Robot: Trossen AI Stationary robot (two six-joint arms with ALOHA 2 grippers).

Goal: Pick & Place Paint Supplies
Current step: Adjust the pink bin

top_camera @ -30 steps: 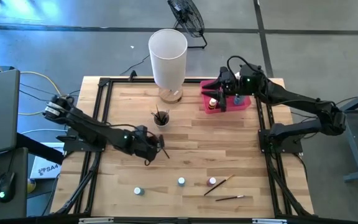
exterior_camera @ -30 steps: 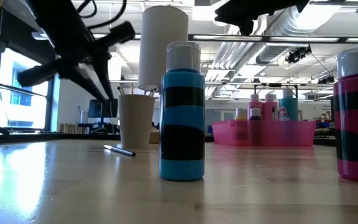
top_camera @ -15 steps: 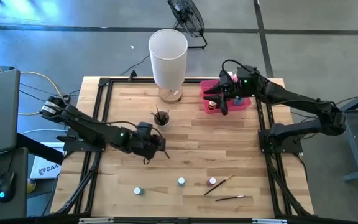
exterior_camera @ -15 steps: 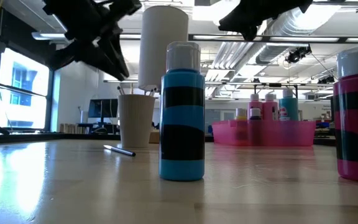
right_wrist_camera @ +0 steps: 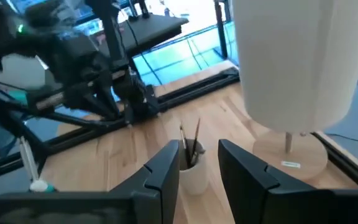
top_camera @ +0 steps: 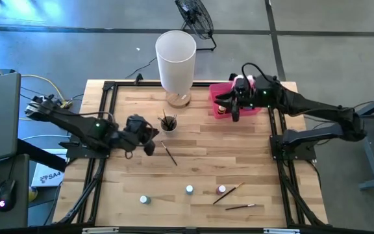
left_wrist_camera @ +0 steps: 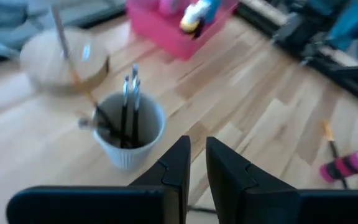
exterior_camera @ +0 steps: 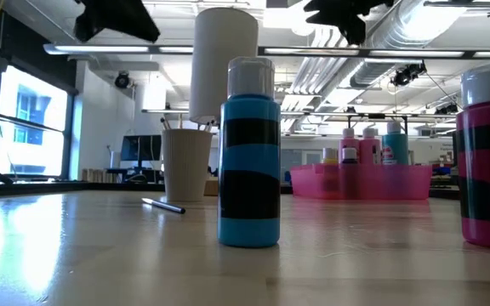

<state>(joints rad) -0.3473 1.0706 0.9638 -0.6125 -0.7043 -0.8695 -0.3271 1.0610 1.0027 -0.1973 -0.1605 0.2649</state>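
Observation:
My left gripper (top_camera: pixel 149 138) hangs in the air left of the white cup (top_camera: pixel 168 123) holding brushes, its fingers (left_wrist_camera: pixel 196 149) a narrow gap apart with nothing between. A dark-handled paintbrush (top_camera: pixel 169 153) lies flat on the table near the cup. My right gripper (top_camera: pixel 231 112) hovers over the left end of the pink tray (top_camera: pixel 250 107), open and empty (right_wrist_camera: pixel 197 152). Three tiny bottles (top_camera: pixel 189 189) stand near the front edge, with two brushes (top_camera: pixel 228 194) lying beside them. In the low view a teal bottle (exterior_camera: pixel 249 153) and a pink one (exterior_camera: pixel 487 161) stand up close.
A tall white cylinder (top_camera: pixel 175 55) stands on a wooden base behind the cup. Several bottles (exterior_camera: pixel 368 144) stand in the pink tray. Black rails (top_camera: pixel 106 117) frame the table. A paintbrush lies on the wood between the cup and the front row of bottles.
My left gripper has risen from just above the lying paintbrush and drawn back toward the table's left edge, rolling as it went; the brush stays flat where it was. My right gripper has shifted a little above the tray.

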